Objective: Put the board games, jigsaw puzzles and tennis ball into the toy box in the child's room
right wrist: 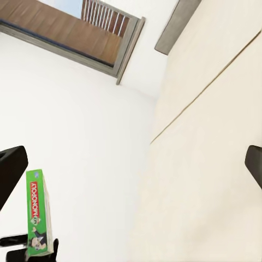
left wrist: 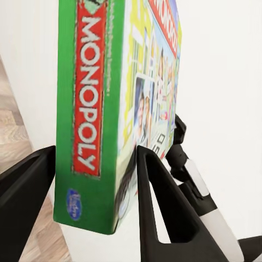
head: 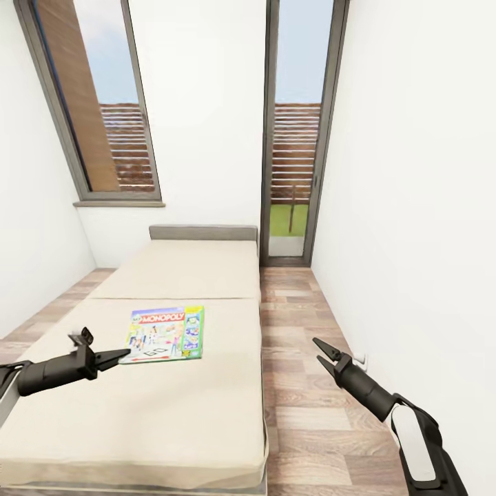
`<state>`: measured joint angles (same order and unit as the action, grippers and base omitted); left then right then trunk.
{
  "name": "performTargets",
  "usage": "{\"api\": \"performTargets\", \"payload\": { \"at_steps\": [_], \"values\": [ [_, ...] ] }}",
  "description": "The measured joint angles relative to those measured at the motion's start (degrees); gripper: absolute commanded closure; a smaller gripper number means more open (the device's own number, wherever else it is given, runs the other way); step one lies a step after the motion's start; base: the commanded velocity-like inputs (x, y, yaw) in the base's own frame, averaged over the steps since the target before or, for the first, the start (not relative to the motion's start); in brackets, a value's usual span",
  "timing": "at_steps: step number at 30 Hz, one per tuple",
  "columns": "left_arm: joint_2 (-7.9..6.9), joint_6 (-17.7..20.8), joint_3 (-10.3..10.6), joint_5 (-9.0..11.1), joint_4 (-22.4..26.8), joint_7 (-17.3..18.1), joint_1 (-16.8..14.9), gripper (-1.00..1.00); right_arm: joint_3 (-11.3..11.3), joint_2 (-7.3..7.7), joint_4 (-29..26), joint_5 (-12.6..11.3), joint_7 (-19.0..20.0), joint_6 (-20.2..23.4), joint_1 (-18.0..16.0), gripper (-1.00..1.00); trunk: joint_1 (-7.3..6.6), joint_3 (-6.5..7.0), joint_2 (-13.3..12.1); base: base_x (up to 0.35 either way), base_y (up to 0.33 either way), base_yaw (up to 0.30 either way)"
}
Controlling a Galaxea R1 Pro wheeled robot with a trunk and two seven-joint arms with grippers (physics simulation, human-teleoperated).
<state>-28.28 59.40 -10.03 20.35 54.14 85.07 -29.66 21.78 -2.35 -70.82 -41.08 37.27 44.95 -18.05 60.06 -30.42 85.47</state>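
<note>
Monopoly box (head: pixel 166 333) held up in the air above beige bed (head: pixel 179 413). Left gripper (head: pixel 121 355) at the box's near-left edge, fingers (left wrist: pixel 164 207) straddling the green side, grasping it. Right gripper (head: pixel 322 353) over wood floor (head: pixel 310 427), fingers spread, holding nothing.

Board game (head: pixel 166 333): green edge, red "MONOPOLY" banner, yellow multicoloured cover. Bed (head: pixel 172 413): plain beige cover, grey headboard. Floor (head: pixel 310 386): brown wood planks.
</note>
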Motion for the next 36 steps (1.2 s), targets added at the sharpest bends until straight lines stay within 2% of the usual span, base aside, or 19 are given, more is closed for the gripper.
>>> {"api": "performTargets", "payload": {
  "at_steps": [9, 19, 36],
  "values": [
    [-0.6, 0.0, 0.1, 0.0, -0.1, 0.1, -0.2, 1.0, -0.1, -0.06, 0.0, 0.0, 0.0, -0.2, 0.0, -1.0, -1.97, 1.62, -3.6, -0.146, 0.021, 0.006],
    [-0.54, 0.0, 0.1, 0.0, -0.1, 0.1, -0.2, 1.0, 0.0, 0.01, 0.0, 0.0, 0.4, -0.1, 0.0, -1.0, -4.18, 3.91, -7.6, -0.008, 0.001, 0.131],
    [-0.6, 0.0, 0.1, 0.1, -0.1, 0.1, -0.2, 1.0, 0.5, 0.12, 0.4, -0.4, 0.8, -0.3, 0.0, -1.0, -7.92, 7.02, -14.4, 0.0, 0.0, 0.007]
  ]
}}
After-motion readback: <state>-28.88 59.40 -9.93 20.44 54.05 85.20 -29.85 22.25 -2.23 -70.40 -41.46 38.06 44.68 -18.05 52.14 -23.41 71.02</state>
